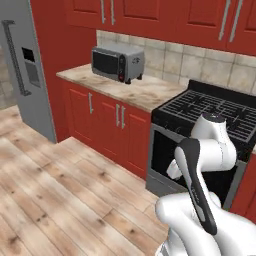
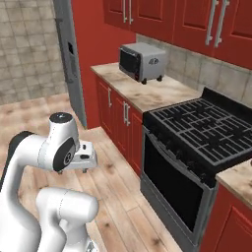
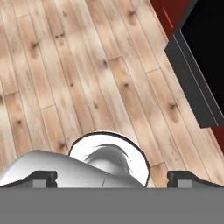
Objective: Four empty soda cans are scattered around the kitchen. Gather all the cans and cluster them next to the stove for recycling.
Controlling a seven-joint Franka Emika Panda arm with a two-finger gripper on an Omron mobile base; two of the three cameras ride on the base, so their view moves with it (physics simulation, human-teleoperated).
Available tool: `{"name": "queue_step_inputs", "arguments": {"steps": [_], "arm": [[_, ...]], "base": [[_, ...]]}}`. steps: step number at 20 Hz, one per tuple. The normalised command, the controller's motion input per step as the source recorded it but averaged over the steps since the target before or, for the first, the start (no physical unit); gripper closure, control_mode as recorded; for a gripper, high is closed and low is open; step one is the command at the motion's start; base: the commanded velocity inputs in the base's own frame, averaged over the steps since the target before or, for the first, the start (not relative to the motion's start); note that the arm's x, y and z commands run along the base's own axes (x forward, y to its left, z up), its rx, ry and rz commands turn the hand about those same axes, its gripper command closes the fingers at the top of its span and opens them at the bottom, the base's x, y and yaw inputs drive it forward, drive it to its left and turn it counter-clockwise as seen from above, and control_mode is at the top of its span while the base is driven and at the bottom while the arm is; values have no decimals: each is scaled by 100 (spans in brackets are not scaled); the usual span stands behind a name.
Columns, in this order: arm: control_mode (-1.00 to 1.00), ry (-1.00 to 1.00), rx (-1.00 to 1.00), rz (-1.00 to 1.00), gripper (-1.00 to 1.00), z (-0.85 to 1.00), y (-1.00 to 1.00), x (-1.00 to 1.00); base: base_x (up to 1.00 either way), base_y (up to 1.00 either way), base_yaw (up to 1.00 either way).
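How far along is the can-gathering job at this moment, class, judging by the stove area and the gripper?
Done: nothing that shows. The counter beside the stove holds a toaster oven and no cans.
In hand: nothing. The gripper is open, pointing down at the wood floor in front of the stove.
Left: all of it, as far as these views tell. The cans must be found, fetched and grouped by the stove.

Beige marble counter (image 1: 145, 92) running from upper left toward centre of both base views, bearing a grey toaster oven (image 1: 118, 63) near its back wall. Wood plank floor (image 1: 60, 200) across lower left, under red cabinets (image 1: 107, 122) and black stove (image 2: 197, 142).
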Motion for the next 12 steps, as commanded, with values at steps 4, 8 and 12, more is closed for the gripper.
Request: {"name": "queue_step_inputs", "arguments": {"steps": [4,8,12], "arm": [[100,0,0,0,-100,0,0,0],[100,0,0,0,-100,0,0,0],[100,0,0,0,-100,0,0,0]], "base": [[-7,0,50],[-7,0,50],[-4,0,50]]}}
